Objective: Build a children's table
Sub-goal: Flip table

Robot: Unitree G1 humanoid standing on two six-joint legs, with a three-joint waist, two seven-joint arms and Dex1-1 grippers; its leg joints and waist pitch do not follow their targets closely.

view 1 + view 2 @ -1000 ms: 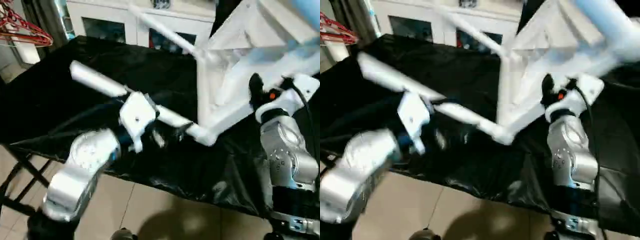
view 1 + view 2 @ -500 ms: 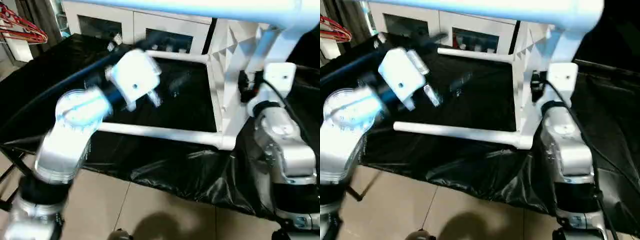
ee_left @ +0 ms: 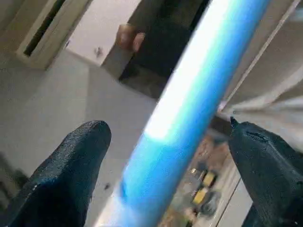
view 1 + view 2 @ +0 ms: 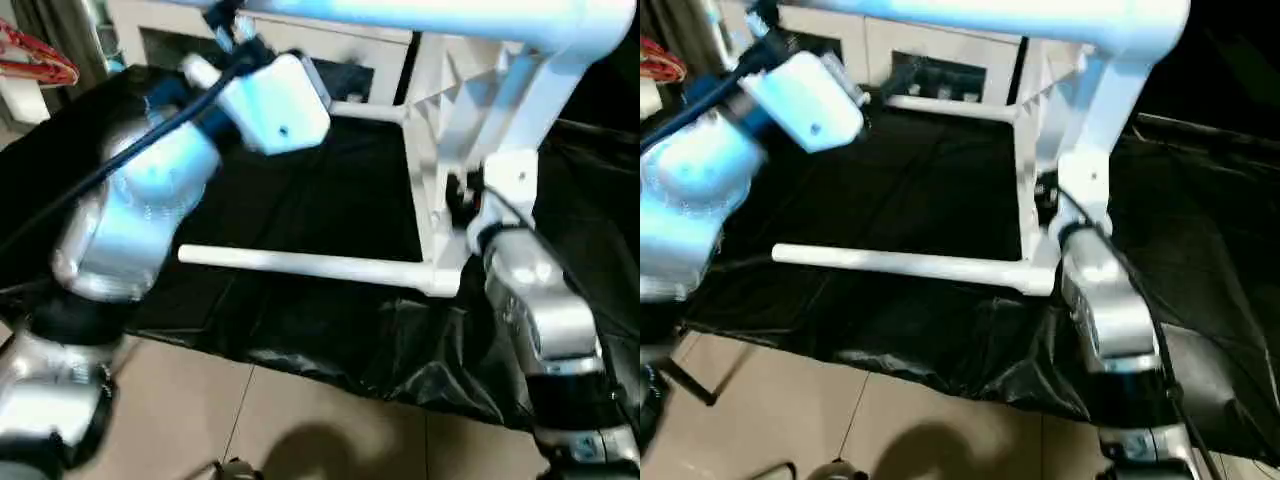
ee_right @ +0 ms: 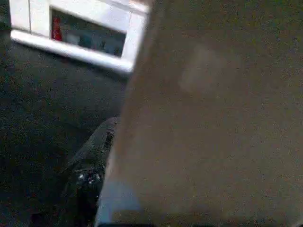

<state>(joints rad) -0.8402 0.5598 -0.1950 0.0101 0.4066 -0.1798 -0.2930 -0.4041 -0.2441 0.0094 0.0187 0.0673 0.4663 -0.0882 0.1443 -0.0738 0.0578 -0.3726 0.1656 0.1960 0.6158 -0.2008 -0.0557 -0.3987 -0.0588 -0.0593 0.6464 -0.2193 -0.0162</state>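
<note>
The left claw (image 3: 161, 165) stands wide open, a raised leg (image 3: 189, 109) of the children's table (image 4: 470, 130) running between its fingers (image 3: 66, 175) untouched. To steady it well, close squarely across that leg. The children's table lies tipped on the black-draped table (image 4: 330, 200). At its upright edge sits the right claw (image 4: 462, 196); I cannot tell its grip.

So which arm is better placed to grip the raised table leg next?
Probably left. Its open fingers already stand on either side of the raised leg, while the right arm is low at the tabletop.
</note>
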